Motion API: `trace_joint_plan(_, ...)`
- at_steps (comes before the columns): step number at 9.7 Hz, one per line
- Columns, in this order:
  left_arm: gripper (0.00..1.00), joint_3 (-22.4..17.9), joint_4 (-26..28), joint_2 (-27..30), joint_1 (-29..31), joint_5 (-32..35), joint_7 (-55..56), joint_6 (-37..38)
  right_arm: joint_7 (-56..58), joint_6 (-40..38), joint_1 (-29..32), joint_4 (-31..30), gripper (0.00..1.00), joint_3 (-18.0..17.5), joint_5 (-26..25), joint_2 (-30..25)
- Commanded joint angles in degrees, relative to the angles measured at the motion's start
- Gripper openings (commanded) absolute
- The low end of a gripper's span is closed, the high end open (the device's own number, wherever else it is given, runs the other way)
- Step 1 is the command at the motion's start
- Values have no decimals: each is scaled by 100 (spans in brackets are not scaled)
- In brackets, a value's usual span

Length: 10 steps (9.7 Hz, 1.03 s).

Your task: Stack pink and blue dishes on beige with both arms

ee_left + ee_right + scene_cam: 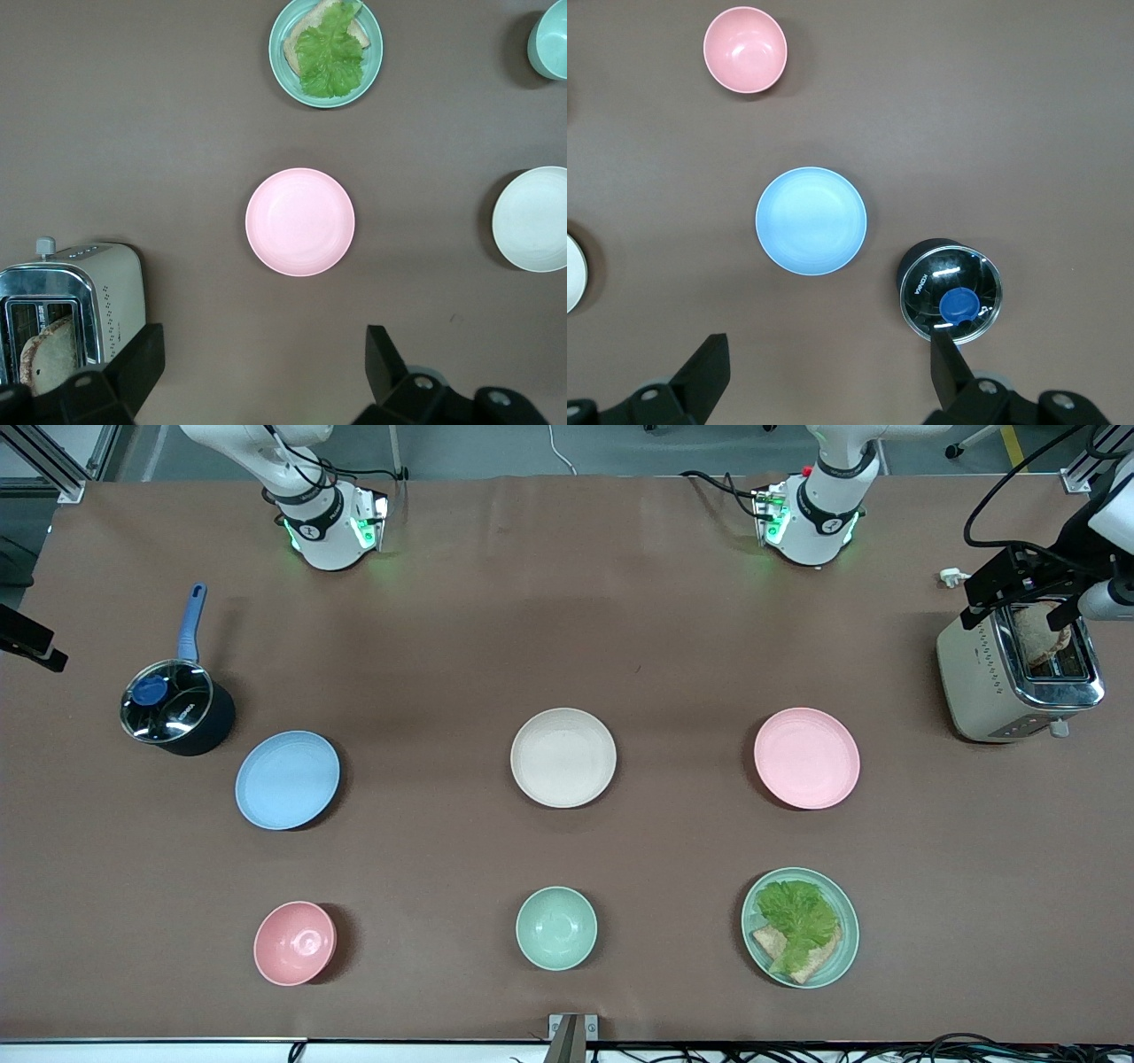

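Waiting grippers: left gripper [261,367] agape over pink plate [806,757]; right gripper [830,372] agape over blue plate [287,779]
Beige plate [563,757]: between both, well apart, rims untouched

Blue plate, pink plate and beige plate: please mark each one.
blue plate [287,779], front view, centre of its flat well.
pink plate [806,758], front view, centre of its flat well.
beige plate [563,757], front view, centre of its flat well.

Brown table [567,602] with three plates, two bowls, lettuce plate, lidded saucepan, toaster.

Brown table [567,602] — grey floor [496,447] above
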<state>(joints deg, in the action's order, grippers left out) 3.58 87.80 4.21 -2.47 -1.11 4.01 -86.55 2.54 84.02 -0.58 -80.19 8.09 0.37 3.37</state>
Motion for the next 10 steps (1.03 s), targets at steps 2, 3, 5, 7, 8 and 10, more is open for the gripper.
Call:
trace_joint_plan(2,100,-33,255,45,-43,93,-84,-82,72,-35,75,4,100,-35,95,-3)
trace_joint_plan(3,100,-51,238,-34,-17,32,11,-82,63,-44,58,-14,100,-35,95,-3)
trace_joint_plan(5,98,-445,255,-122,-43,-247,-102,-126,80,17,49,21,100,-44,-10,101)
trace_joint_plan(7,98,-744,308,-533,-34,-364,-163,-353,228,279,188,21,100,-44,68,408)
trace_joint_plan(8,98,-876,525,-718,-34,-373,-581,-624,473,464,242,-14,100,-53,103,627)
trace_joint_plan(10,100,-956,1690,-764,1,-373,-804,-1912,554,1426,600,-747,100,-53,1038,1058)
